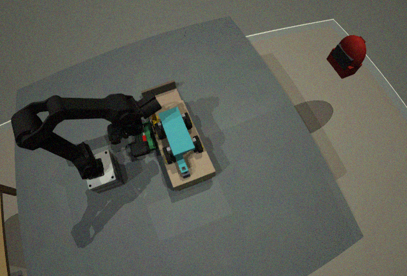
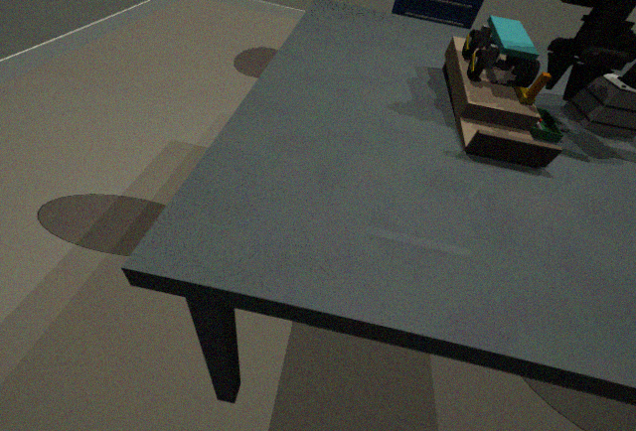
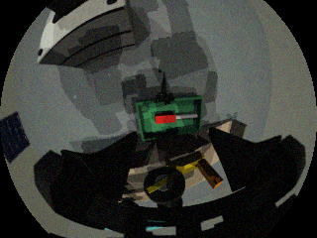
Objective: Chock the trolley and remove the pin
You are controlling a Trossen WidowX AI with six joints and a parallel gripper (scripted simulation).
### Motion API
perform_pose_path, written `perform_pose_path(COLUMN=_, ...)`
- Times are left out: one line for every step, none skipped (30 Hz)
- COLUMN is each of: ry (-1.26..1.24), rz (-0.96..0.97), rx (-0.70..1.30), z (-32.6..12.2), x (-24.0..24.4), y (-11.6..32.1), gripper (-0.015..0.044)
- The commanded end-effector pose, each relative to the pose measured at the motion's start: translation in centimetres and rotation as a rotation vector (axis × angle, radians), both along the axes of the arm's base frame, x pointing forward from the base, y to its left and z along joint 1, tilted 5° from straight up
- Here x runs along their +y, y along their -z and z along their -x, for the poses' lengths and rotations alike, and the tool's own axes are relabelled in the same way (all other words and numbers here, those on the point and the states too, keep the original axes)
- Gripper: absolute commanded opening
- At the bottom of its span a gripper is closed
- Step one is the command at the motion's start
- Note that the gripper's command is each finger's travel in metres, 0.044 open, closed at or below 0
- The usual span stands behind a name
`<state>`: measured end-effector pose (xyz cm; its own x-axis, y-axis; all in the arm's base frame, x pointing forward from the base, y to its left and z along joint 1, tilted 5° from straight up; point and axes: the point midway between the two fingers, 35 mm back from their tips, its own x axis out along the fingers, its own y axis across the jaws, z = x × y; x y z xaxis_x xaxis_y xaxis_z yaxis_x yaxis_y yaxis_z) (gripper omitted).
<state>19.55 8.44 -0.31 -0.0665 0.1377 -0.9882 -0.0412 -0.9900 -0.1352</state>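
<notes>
On a blue-gray desk (image 1: 262, 168) (image 2: 334, 185), a small turquoise-topped trolley (image 1: 177, 131) (image 2: 513, 39) is standing on a wooden ramp (image 1: 200, 164) (image 2: 498, 102). Beside the ramp, a green tray (image 1: 150, 140) (image 2: 547, 131) (image 3: 173, 131) is holding the stop pin (image 1: 144, 137) (image 3: 165, 119) — its red head and pale shaft are lying flat inside. Above the tray, the black gripper (image 1: 131, 141) (image 3: 173, 133) is hovering with its fingers spread wide, released and grasping nothing. A yellow chock (image 1: 154, 120) (image 2: 537, 88) (image 3: 208, 174) with an orange handle is sitting on the ramp near one of the trolley's wheels, on the side toward the low end board (image 1: 159, 89) (image 2: 513, 149); whether it is touching is impossible to tell. Farther off, a red-and-black helmet-like object (image 1: 348, 55) is showing beyond the desk — no brand, label or writing is reading clearly anywhere.
</notes>
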Motion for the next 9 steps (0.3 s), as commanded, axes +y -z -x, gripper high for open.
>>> perform_pose_path(ry=-0.003, rz=-0.006, rx=-0.013, z=-0.3, x=0.1, y=-1.5, gripper=0.044)
perform_pose_path(ry=-0.003, rz=-0.006, rx=-0.013, z=-0.3, x=0.1, y=-1.9, gripper=0.044)
perform_pose_path(ry=-0.003, rz=-0.006, rx=-0.013, z=-0.4, x=0.2, y=-2.2, gripper=0.044)
perform_pose_path(ry=-0.003, rz=-0.006, rx=-0.013, z=-0.4, x=0.2, y=-2.5, gripper=0.044)
perform_pose_path(ry=-0.003, rz=-0.006, rx=-0.013, z=-0.5, x=0.2, y=-2.7, gripper=0.044)
perform_pose_path(ry=-0.003, rz=-0.006, rx=-0.013, z=-0.5, x=0.2, y=-3.0, gripper=0.044)
perform_pose_path(ry=-0.003, rz=-0.006, rx=-0.013, z=-0.6, x=0.2, y=-3.3, gripper=0.044)
perform_pose_path(ry=-0.003, rz=-0.006, rx=-0.013, z=-0.6, x=0.3, y=-3.6, gripper=0.044)
perform_pose_path(ry=-0.003, rz=-0.006, rx=-0.013, z=-0.7, x=0.3, y=-3.9, gripper=0.044)
